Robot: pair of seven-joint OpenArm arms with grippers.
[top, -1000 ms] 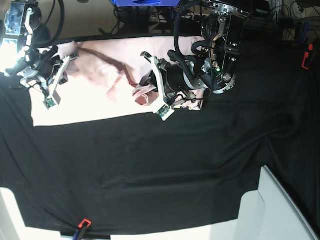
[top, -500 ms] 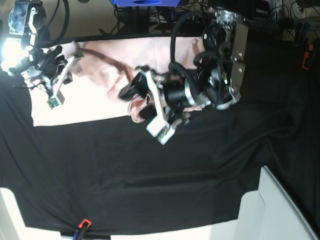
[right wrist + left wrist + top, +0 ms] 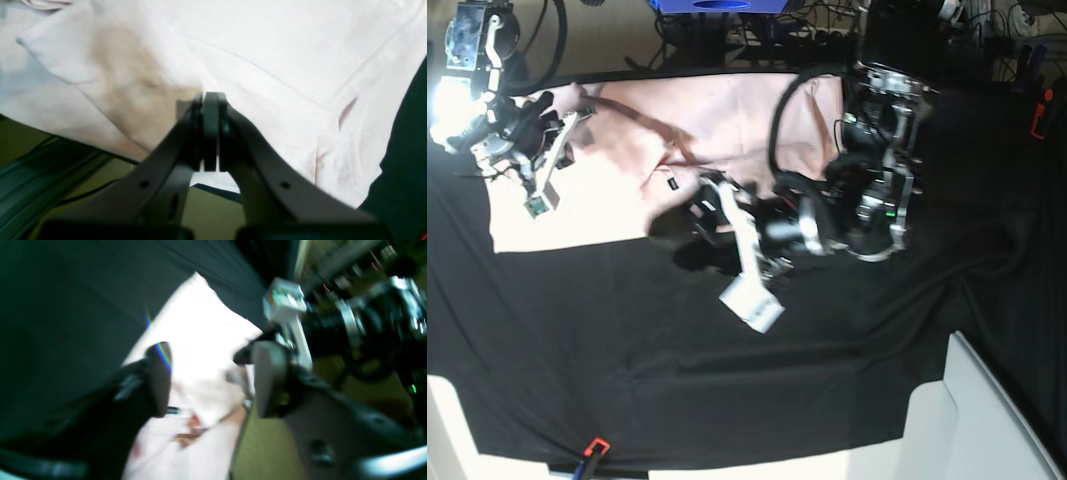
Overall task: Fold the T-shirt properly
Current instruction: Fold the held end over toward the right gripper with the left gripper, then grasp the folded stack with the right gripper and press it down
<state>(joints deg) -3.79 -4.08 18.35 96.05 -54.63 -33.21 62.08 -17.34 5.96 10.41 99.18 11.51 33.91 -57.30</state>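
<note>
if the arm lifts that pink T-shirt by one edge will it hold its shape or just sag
Probably sag. The T-shirt already lies in creases and soft folds, so it looks floppy, not stiff. It seems thin and likely light; the right gripper, jaws shut, rests on the cloth. A one-edge lift would likely drag the rest across the black cloth.

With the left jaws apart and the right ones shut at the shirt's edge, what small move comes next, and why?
Probably the left gripper should draw away from the T-shirt: its jaws stand apart and empty, while the right gripper sits shut at the rumpled cloth's far edge.
</note>
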